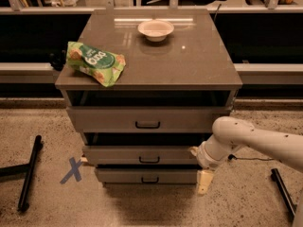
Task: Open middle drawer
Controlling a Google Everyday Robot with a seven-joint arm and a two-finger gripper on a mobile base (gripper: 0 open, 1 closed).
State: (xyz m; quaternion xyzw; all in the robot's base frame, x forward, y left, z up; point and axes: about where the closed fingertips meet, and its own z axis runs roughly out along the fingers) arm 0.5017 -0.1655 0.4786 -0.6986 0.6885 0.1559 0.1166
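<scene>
The white arm reaches in from the right, bent low beside the cabinet [208, 65]. Its gripper [204, 181] hangs pointing down at the floor, just right of the lowest drawer front [123, 175] and just below the right end of the middle drawer [113, 154]. It is spread open. The middle drawer sits between the larger top front [104, 119] and the lowest one. A white bowl [155, 29] and a green bag [96, 63] lie on top.

Three drawers [147, 119], one bowl [155, 30], one snack bag [94, 63], one gripper [204, 183] beside drawers
</scene>
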